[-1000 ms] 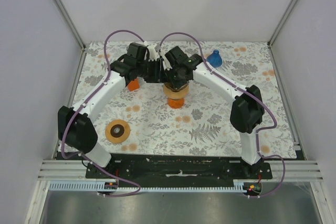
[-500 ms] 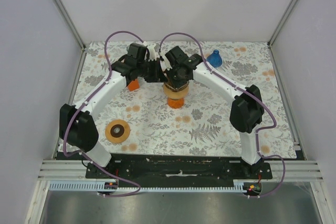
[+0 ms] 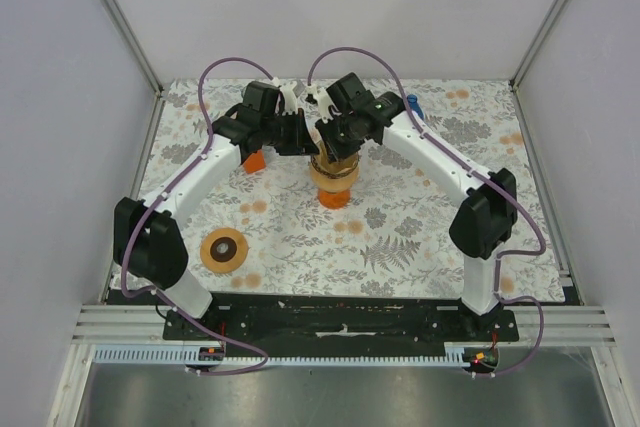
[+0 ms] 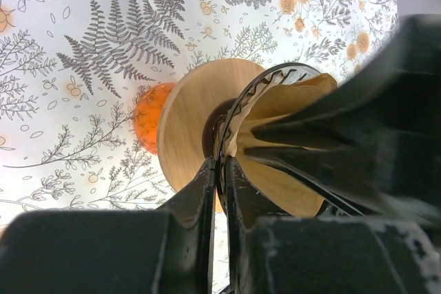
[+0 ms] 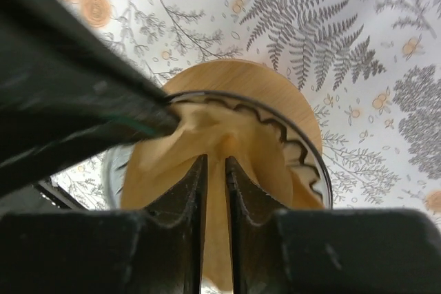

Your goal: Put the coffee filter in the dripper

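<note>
Enclosure: plain pale walls (image 3: 350, 7) on three sides, aluminium corner posts (image 3: 115, 12). Tabletop (image 3: 400, 247) has a floral print, grey ferns and orange blooms. Aluminium rail (image 3: 110, 327) along near edge. Light even, diffuse.

White arms (image 3: 195, 179), black joints (image 3: 150, 247), purple cables (image 3: 235, 61); left hand (image 4: 220, 170) and right hand (image 5: 215, 170) black.

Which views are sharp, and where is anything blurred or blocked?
Top external: even light, sharp, but the arms cover the top of the dripper. Left wrist: filter and cloth sharp, near fingers dark and soft. Right wrist: filter sharp; a blurred dark shape blocks the upper left.
</note>
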`<state>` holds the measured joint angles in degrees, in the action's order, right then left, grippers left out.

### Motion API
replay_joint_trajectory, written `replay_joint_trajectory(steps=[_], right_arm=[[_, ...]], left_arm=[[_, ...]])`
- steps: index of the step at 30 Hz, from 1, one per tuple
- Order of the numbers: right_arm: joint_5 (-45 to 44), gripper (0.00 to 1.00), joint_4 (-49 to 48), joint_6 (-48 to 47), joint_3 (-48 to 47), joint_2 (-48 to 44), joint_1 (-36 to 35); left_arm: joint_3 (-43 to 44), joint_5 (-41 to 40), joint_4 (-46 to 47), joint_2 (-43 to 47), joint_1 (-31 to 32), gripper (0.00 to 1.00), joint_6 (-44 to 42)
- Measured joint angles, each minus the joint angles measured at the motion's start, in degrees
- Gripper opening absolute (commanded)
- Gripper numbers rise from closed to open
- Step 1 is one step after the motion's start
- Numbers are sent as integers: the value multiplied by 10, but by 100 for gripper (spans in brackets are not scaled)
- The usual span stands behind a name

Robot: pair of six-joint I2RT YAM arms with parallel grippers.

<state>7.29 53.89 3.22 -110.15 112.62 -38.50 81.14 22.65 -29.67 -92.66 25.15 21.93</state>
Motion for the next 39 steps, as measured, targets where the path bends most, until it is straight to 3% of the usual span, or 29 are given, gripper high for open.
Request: replay_joint_trajectory(steps=[9,13,19,25,28,34,39], right_arm=[[75,43,-63,-98,30,-123,1],[57,58,-93,-124,55,-178,1],[19,76,-108,-129,70,-174,26],[21,79,-110,-138,71,-116,51],[33,73,-109,-143,71,-87,57],[65,31,-110,-149,71,-61,72],[99,5,-109,-149,72,-59,76]], left_arm=[[0,0,-3,-1,1,2,0],[0,0,-3,-1,1,3,-1],[0,0,-3,-1,1,3,-3],[0,0,-3,-1,1,3,-5],[0,0,-3,-1,1,3,-5],[0,0,-3,-1,1,3,-6],[0,-5,-5,-1,1,3,-8]])
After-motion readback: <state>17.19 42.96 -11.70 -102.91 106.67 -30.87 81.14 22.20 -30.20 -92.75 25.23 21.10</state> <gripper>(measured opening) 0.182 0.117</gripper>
